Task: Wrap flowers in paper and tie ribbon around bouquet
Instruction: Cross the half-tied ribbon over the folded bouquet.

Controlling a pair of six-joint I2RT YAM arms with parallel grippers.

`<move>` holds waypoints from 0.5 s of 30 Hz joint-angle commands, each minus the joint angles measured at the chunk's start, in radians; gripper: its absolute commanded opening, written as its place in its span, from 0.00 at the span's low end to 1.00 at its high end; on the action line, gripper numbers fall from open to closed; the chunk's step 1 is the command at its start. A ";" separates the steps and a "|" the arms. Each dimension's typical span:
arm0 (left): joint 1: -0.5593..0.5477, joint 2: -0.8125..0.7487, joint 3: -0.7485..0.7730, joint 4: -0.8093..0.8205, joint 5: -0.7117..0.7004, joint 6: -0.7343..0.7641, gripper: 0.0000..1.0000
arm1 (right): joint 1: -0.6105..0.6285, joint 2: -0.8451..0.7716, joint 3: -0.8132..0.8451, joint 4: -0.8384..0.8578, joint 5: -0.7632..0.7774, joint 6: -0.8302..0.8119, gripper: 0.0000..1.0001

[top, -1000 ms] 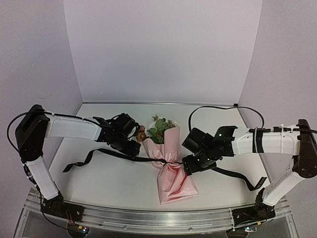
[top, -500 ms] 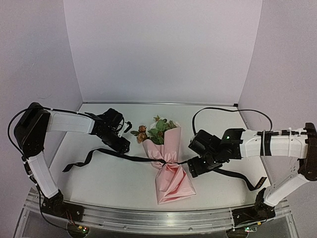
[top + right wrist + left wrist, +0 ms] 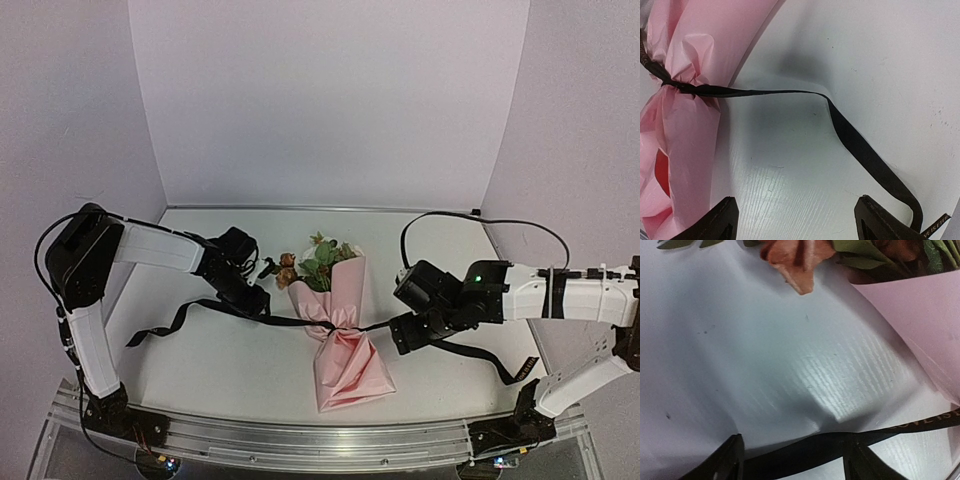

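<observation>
at the middle of the table (image 3: 220,375), the bouquet (image 3: 340,350) lies on its side, rose heads pointing to the back wall (image 3: 320,100), folded tail toward the near edge. the ribbon (image 3: 215,309) is cinched about its waist, one tail trailing off left, the other right across the white top. the left gripper (image 3: 796,456) stands with its fingers wide, the left tail running loose across the gap between them, nothing pinched. the right gripper (image 3: 796,217) is spread too, with bare table between its fingers and the right tail lying just beyond.

to my eye the paper (image 3: 687,135) is thin and crinkly, would crush or tear under a hard squeeze, and the flowers (image 3: 318,262) are frail, so i'd leave both alone. the whole bundle looks light enough to slide if a tail is tugged one-sided. the ribbon is limp, flat and likely slick; best taken by a tail close to the waist, both sides pulled evenly.
</observation>
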 commanded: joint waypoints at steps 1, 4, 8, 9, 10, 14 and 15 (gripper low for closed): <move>-0.087 0.025 -0.036 -0.029 -0.003 -0.105 0.56 | -0.004 -0.022 -0.001 0.000 0.053 -0.009 0.82; -0.150 0.029 -0.053 -0.030 -0.056 -0.150 0.43 | -0.005 -0.018 0.009 0.000 0.063 -0.013 0.82; -0.211 0.022 -0.055 -0.015 -0.089 -0.185 0.21 | -0.005 -0.008 0.024 -0.003 0.073 -0.024 0.82; -0.215 0.016 -0.046 -0.012 -0.087 -0.192 0.14 | -0.006 -0.002 0.030 -0.006 0.075 -0.025 0.82; -0.219 0.009 -0.038 -0.002 -0.081 -0.201 0.07 | -0.006 0.002 0.037 -0.010 0.076 -0.026 0.82; -0.223 -0.078 -0.035 0.048 -0.032 -0.221 0.04 | -0.005 0.018 0.066 -0.023 0.077 -0.035 0.82; -0.222 -0.115 -0.041 0.053 -0.034 -0.219 0.14 | -0.005 0.020 0.072 -0.026 0.079 -0.039 0.82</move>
